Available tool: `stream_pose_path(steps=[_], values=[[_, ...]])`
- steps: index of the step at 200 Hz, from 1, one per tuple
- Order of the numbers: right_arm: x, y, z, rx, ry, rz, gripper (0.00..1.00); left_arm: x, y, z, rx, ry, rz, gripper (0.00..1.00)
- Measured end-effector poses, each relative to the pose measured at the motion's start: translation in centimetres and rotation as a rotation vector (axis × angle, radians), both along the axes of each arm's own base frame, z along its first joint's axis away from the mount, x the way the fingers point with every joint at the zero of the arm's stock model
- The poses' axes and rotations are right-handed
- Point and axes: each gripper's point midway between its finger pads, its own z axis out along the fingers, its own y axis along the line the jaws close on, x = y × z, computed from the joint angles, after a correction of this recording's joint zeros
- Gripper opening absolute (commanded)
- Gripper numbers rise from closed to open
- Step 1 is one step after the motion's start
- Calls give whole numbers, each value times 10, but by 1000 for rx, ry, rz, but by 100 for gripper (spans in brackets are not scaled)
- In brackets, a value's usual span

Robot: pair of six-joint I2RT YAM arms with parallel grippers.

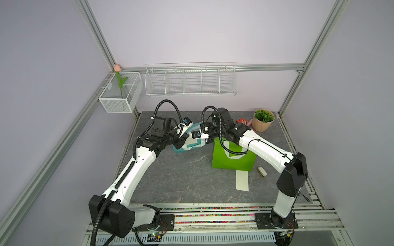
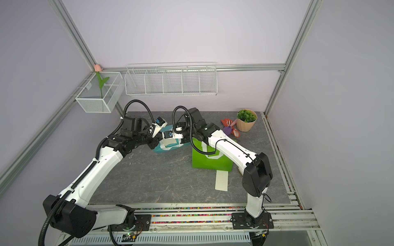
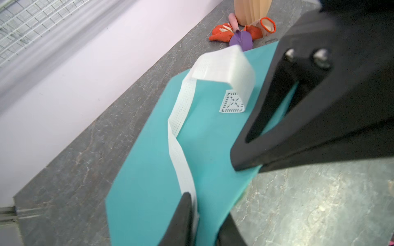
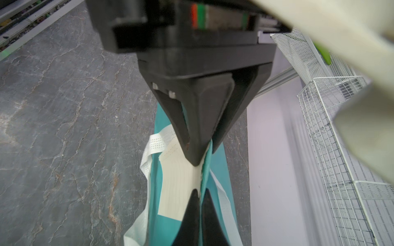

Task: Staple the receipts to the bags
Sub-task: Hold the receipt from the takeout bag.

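The teal bag (image 1: 191,147) (image 2: 168,148) is held up at the back middle of the table, with one arm at each end. My left gripper (image 3: 207,204) is closing on one edge of this bag, one finger (image 3: 183,213) pressing its white handle strap (image 3: 181,110). My right gripper (image 4: 199,192) is shut on the opposite edge, pinching a cream receipt (image 4: 177,185) against the teal fabric. The green bag (image 1: 232,159) (image 2: 211,159) stands to the right. Another receipt (image 1: 242,180) (image 2: 221,180) lies flat in front of it.
A small cream stapler (image 1: 261,171) lies right of the green bag. A peach plant pot (image 1: 263,122) and orange and purple rubber pieces (image 2: 229,126) sit at the back right. A wire rack (image 1: 190,79) and a mesh box (image 1: 120,93) hang on the walls.
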Motion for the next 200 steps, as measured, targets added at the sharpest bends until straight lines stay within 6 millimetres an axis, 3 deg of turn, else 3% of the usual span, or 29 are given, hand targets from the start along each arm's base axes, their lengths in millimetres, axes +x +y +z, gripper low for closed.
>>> stream_pose_path(steps=[5, 18, 29, 35, 76, 96, 110, 143, 160, 176, 200], values=[[1, 0, 1, 2, -3, -1, 10, 0, -1, 0, -3, 3, 1, 3], [2, 1, 3, 9, -6, -8, 71, -1, -2, 0, -1, 0, -2, 0], [4, 3, 6, 21, -10, -19, 99, 0, -1, 0, 1, 0, 3, 0], [5, 4, 7, 29, -10, -31, 90, 0, -1, 0, 0, 1, 6, 0], [15, 2, 19, 51, 11, -134, 89, -3, 1, 3, -18, 14, 22, 0], [14, -12, 28, 45, 44, -208, 89, -7, 0, -2, -29, 53, 30, 0], [9, -31, 46, 55, 74, -297, 92, -9, -1, -7, -40, 91, 32, 0], [-7, -108, 108, 145, 119, -630, 91, -9, -4, -18, -60, 158, 50, 0], [-11, -161, 117, 205, 210, -840, 93, -10, -6, -25, -69, 211, 59, 0], [-9, -216, 97, 234, 317, -1058, 97, -8, -7, -27, -77, 249, 77, 0], [-21, -294, 27, 236, 517, -1379, 98, -7, -7, -25, -96, 288, 112, 0]])
